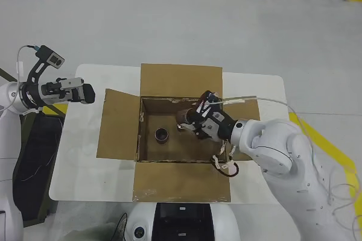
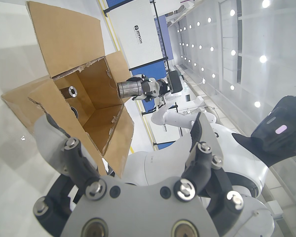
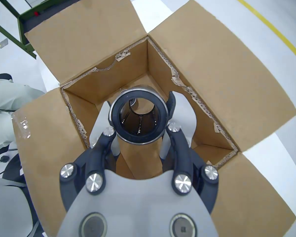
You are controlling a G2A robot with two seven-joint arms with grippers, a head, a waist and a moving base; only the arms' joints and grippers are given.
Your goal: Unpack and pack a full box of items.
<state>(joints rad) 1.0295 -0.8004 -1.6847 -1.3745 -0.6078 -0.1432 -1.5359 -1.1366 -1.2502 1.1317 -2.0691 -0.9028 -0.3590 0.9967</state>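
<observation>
Overhead, the open cardboard box [image 1: 181, 78] sits on the white table [image 1: 78, 175], with the right gripper [image 1: 192, 120] above its interior. From the left wrist, the left gripper [image 2: 123, 117] is spread wide and empty. From the right wrist, the right gripper's jaws clamp a hollow, dark-rimmed steel cylinder [image 3: 140, 138] over the box.

Beyond the cardboard box [image 2: 71, 50], a white panel [image 2: 138, 25] bears a dark logo and one short line of brand lettering [image 2: 137, 35]. Past the box's far side, a second white panel carries a similar, smaller mark [image 2: 164, 127], too small to read.

Right pincer [image 3: 140, 110] tight, left pincer [image 2: 123, 115] wide
</observation>
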